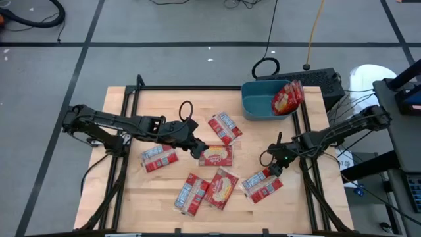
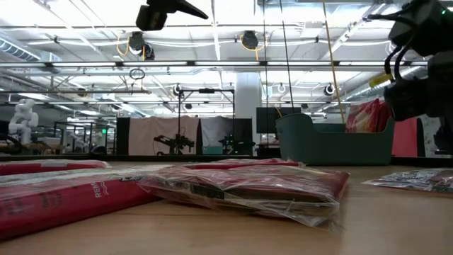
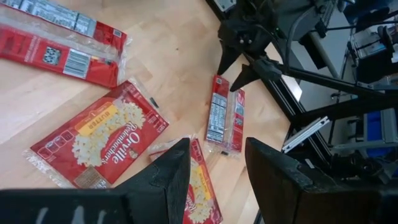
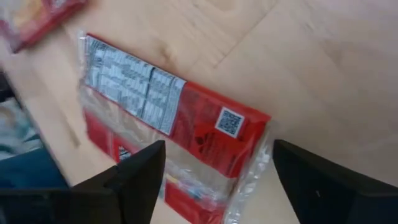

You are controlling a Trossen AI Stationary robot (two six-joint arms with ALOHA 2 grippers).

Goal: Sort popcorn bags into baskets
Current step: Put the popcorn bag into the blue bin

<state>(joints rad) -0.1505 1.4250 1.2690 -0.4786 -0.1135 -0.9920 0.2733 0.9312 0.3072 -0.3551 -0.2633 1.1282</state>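
Bin [image 1: 258,105] wall hides its packets' lower parts.

At least 2 bags in bin [image 1: 253,104].

1. high view — straight down from above, far enough to take in the whole counter [image 1: 164,197] and both arms.
2. low view — at counter height, level across it into the room; nearest packets loom large.
3. left wrist view — close, slanting down at the counter, with the other arm beyond.
4. right wrist view — very close over one label-side packet [image 4: 168,134], the same one [image 1: 262,185] the high view shows.
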